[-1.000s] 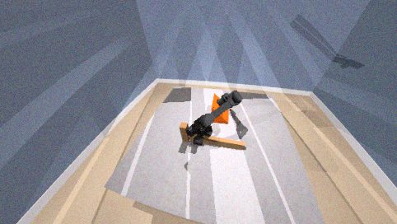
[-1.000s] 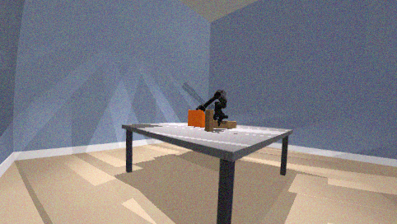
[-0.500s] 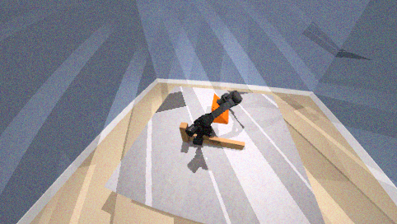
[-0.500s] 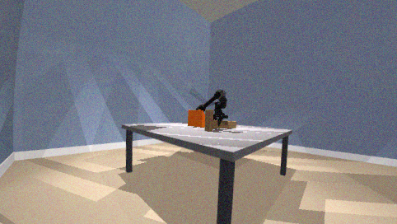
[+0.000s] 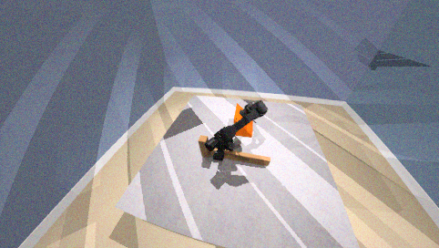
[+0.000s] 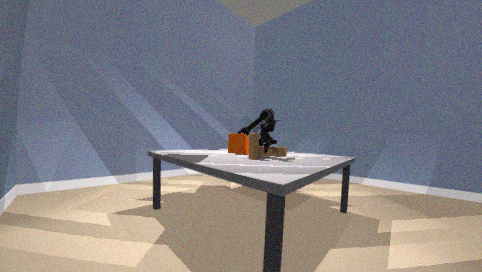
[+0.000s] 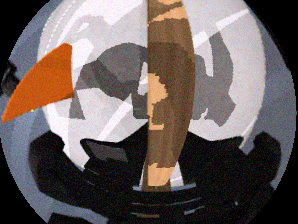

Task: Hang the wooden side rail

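The wooden headboard post [image 5: 202,143] [image 6: 254,146] stands upright on the table, left of the gripper in the top and exterior views. The wooden side rail [image 5: 256,159] [image 6: 278,151] [image 7: 173,75] extends right from the gripper, low and about level; whether its far end touches the table is too small to tell. My gripper [image 5: 219,154] [image 6: 267,148] [image 7: 159,124] is shut on the rail, near its post end. In the wrist view the rail runs up the picture from between the fingers. The arm covers the place where rail and post meet. Hooks, slot and pins are not visible.
An orange block [image 5: 243,122] [image 6: 238,144] [image 7: 52,82] stands behind the rail, near the arm, and left of the rail in the wrist view. The light grey table [image 5: 255,219] [image 6: 295,172] bears everything. Strong light stripes and shadows cross it.
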### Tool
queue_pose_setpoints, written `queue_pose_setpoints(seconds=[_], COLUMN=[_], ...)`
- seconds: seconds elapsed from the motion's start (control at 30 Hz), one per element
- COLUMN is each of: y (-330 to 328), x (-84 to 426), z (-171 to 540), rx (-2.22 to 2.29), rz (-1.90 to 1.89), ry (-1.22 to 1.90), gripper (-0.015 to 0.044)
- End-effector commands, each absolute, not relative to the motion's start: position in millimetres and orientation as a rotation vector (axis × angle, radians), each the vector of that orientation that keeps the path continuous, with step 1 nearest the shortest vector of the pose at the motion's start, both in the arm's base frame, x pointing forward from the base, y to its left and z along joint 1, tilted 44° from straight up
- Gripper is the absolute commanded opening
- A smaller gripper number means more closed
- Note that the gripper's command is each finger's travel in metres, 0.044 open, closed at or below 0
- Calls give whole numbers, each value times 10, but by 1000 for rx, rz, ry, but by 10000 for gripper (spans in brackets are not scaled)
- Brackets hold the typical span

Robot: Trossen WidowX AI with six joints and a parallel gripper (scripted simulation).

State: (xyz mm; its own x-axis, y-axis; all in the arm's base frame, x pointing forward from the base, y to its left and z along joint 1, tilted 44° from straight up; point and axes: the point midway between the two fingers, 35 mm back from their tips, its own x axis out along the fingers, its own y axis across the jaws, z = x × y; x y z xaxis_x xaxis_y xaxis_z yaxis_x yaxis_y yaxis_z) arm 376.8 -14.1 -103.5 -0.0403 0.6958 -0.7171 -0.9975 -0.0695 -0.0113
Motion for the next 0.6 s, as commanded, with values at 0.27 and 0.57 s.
queue_pose_setpoints(seconds=[0.27, 0.57], y=[-192, -193], x=[3776, 3771], z=[-1033, -1047], rx=[-664, -664], rz=[1533, 1533], ry=[601, 601], gripper=[0, 0])
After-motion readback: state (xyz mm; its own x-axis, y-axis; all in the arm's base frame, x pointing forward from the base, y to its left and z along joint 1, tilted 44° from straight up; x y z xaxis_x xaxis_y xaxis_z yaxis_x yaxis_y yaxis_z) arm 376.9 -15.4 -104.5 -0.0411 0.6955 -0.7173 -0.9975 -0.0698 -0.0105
